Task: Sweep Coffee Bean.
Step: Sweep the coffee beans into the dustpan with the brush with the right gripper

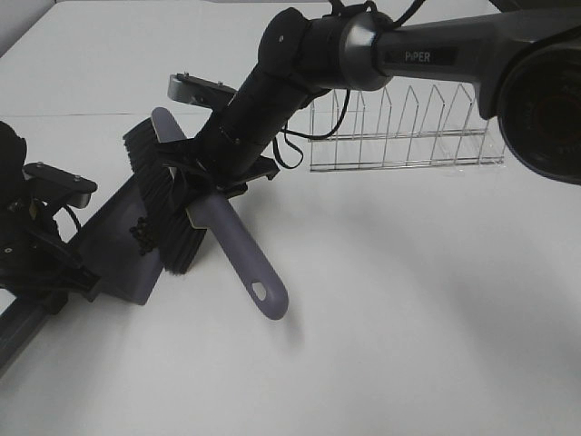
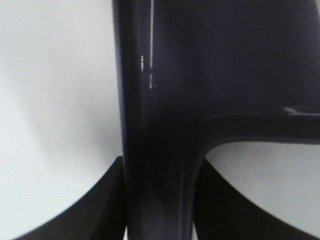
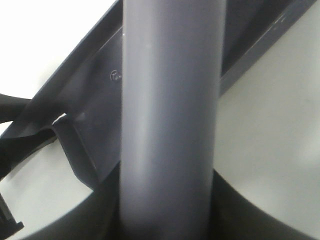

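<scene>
right arm (image 1: 454, 53) — white "piper" lettering (image 1: 418, 56)

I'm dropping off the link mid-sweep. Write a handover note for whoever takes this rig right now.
Left gripper: shut on the dustpan handle, at the left of the table.
Right gripper: shut on the brush handle, reaching across to the dustpan.
Coffee beans: a dark cluster on the dustpan, right beside the bristles.
Done: all beans in view are on the dustpan; none show on the bare table.
Left: check under the brush for hidden strays, then draw the brush away.
The wire rack stands behind, apart from the work.
</scene>
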Robot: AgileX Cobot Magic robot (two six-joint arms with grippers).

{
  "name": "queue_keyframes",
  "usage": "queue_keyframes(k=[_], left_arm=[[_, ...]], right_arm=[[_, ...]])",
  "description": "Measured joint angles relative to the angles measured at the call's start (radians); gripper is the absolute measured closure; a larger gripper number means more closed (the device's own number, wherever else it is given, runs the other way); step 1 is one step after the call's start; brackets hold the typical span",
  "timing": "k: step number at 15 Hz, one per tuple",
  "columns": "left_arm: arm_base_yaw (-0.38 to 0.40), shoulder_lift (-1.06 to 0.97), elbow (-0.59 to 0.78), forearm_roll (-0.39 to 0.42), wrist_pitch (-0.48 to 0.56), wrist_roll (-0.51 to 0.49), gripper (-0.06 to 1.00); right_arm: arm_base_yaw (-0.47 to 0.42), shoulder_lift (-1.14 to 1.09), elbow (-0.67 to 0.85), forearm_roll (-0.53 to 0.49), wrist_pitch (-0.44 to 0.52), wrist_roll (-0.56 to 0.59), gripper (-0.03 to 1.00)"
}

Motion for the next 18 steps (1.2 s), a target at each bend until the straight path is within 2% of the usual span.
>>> queue_keyframes(k=[5,7,10,11,15,18], left_arm=[[0.0,0.0,-0.003,-0.001,0.004,0.0,0.61],[0.0,0.001,-0.003,-0.005,0.014,0.0,0.61],[0.0,0.001,-0.003,-0.008,0.023,0.0,0.61],[0.0,0.001,-0.003,-0.008,0.034,0.0,0.61],[0.0,0.008,-0.004,-0.009,0.053,0.0,0.61],[0.0,0.008,-0.004,-0.009,0.053,0.0,0.61]], right_arm=[[0.0,-0.077,-0.014,-0.119,0.044,0.01,0.62],[0.0,-0.104,-0.014,-0.255,0.096,0.082,0.62],[0.0,-0.109,-0.014,-0.54,0.233,0.249,0.62],[0.0,-0.105,-0.014,-0.595,0.254,0.275,0.62],[0.031,-0.049,-0.021,-0.632,0.236,0.293,0.62],[0.077,-0.005,-0.025,-0.55,0.127,0.294,0.62]])
